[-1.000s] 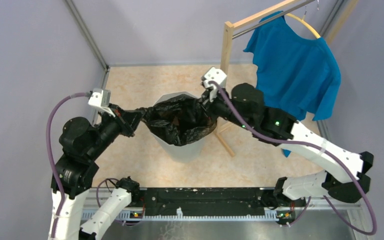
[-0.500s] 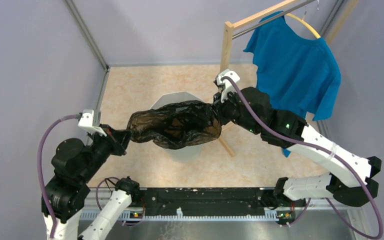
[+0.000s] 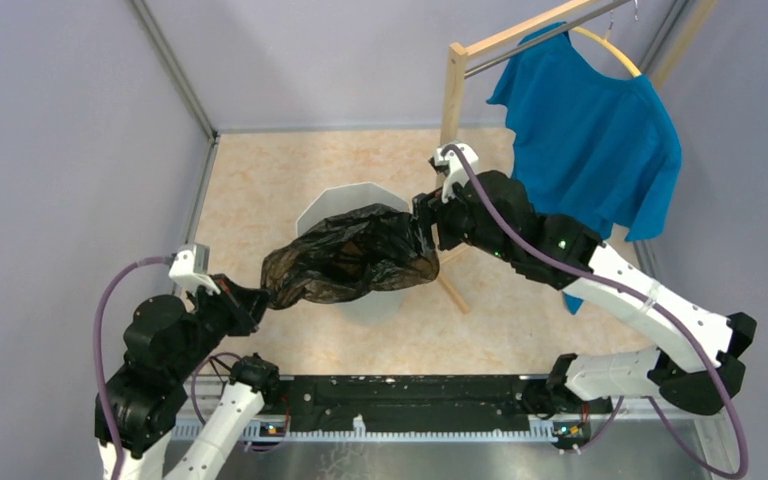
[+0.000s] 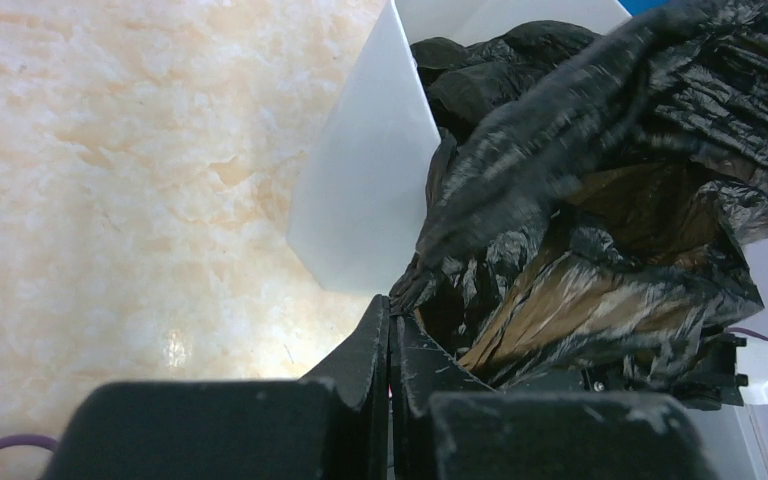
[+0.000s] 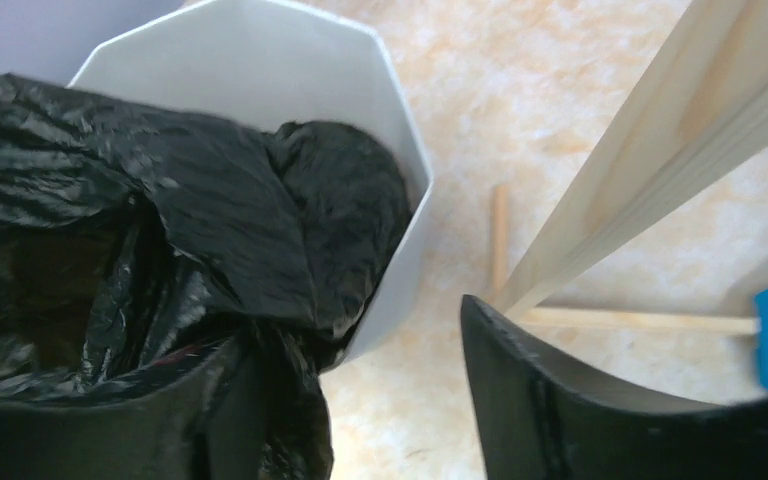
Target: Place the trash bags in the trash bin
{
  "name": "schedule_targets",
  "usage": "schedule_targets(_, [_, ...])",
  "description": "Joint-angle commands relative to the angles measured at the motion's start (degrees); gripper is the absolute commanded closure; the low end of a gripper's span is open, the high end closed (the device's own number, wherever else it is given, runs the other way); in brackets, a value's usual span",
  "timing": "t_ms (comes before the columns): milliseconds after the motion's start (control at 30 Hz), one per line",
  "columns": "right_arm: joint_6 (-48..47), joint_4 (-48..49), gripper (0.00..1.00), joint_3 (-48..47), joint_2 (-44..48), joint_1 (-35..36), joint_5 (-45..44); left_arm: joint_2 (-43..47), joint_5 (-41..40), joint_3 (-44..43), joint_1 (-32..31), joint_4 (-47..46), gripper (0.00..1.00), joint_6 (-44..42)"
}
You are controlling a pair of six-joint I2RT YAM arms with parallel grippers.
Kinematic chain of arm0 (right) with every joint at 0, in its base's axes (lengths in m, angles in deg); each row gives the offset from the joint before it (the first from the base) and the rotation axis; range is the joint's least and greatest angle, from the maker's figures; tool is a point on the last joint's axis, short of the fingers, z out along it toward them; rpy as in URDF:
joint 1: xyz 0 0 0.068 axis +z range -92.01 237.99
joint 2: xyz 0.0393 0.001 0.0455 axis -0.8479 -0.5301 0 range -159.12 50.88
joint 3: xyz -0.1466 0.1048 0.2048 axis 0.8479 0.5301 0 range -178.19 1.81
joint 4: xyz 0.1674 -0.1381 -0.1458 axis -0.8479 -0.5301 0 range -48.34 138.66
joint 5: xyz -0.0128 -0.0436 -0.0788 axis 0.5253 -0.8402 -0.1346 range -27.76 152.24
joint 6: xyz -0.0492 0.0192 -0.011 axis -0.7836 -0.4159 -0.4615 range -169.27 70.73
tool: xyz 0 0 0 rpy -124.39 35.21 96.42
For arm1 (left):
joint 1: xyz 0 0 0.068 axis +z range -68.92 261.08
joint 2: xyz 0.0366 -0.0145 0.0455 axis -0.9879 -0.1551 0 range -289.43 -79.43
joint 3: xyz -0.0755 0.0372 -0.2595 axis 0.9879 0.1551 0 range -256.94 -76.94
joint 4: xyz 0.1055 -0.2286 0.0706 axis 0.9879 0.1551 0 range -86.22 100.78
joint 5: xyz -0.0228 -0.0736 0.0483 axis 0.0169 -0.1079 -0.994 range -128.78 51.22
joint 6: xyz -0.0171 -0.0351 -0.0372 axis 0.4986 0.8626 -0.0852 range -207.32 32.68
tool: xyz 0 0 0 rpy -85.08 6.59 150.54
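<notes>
The black crinkly trash bag (image 3: 345,255) lies stretched across the near rim of the white faceted trash bin (image 3: 340,200), part of it inside the bin. My left gripper (image 3: 253,300) sits low at the bin's near left, shut on the bag's left end. In the left wrist view the jaws (image 4: 390,325) meet, with the bag (image 4: 580,200) running off their tips beside the bin wall (image 4: 370,190). My right gripper (image 3: 424,225) stands open at the bin's right rim. In its own view the gripper (image 5: 380,400) is wide apart, and bag film (image 5: 190,220) drapes over its left finger.
A wooden rack post (image 3: 453,90) stands just behind my right wrist, and its foot (image 3: 450,290) lies on the floor right of the bin. A blue shirt (image 3: 590,140) hangs from the rack. Grey walls close in on the left, back and right.
My right gripper has opened and let go of the bag's right end. My left arm has drawn back toward the near left, dragging the bag's left end down past the bin's rim.
</notes>
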Motion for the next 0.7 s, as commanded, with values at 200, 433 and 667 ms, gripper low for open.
schedule_targets(200, [16.27, -0.60, 0.18, 5.36, 12.73, -0.22, 11.71, -1.00, 1.12, -2.66, -0.12, -2.46, 0.94, 1.80])
schedule_targets(433, [25.70, 5.76, 0.14, 17.39, 19.10, -0.22, 16.01, -0.69, 1.16, -3.30, -0.12, -2.23, 0.95, 1.95])
schedule_targets(667, [33.16, 29.77, 0.25, 29.75, 22.09, -0.21, 23.88, 0.35, 2.11, -1.03, -0.11, -3.55, 0.95, 3.10])
